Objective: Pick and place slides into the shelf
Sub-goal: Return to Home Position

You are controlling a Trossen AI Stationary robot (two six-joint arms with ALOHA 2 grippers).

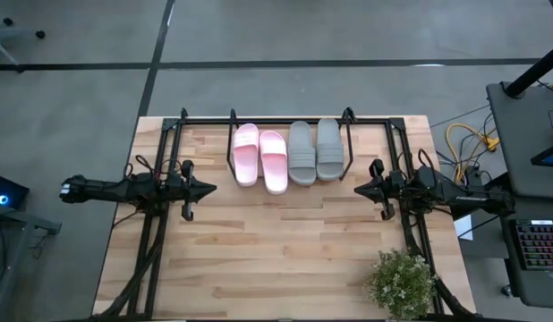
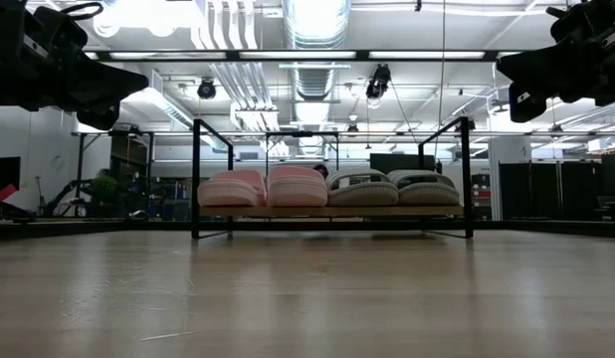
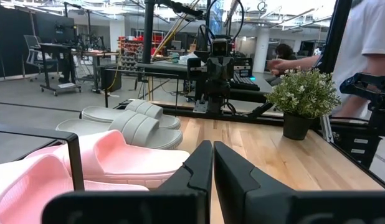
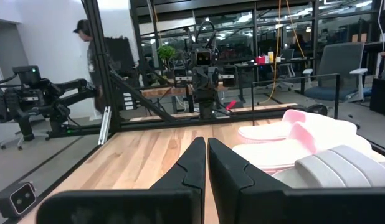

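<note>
Four slides stand side by side on the shelf [image 1: 182, 121] at the table's far side: the pink pair [image 1: 259, 157] on the left, the grey pair [image 1: 314, 150] on the right, soles down on the board. In the low view the pink pair [image 2: 263, 187] and grey pair [image 2: 392, 188] sit between the black uprights. My left gripper [image 1: 212, 189] hovers shut to the left of the pink pair, held above the table. My right gripper [image 1: 357, 189] hovers shut to the right of the grey pair. Both point toward each other and hold nothing.
A small potted plant [image 1: 401, 282] stands at the table's near right corner. The wooden tabletop [image 1: 285, 259] stretches bare between the arms and the near edge. A person in a white shirt [image 3: 367, 50] stands beyond the table's right side, another [image 4: 90, 50] beyond its left.
</note>
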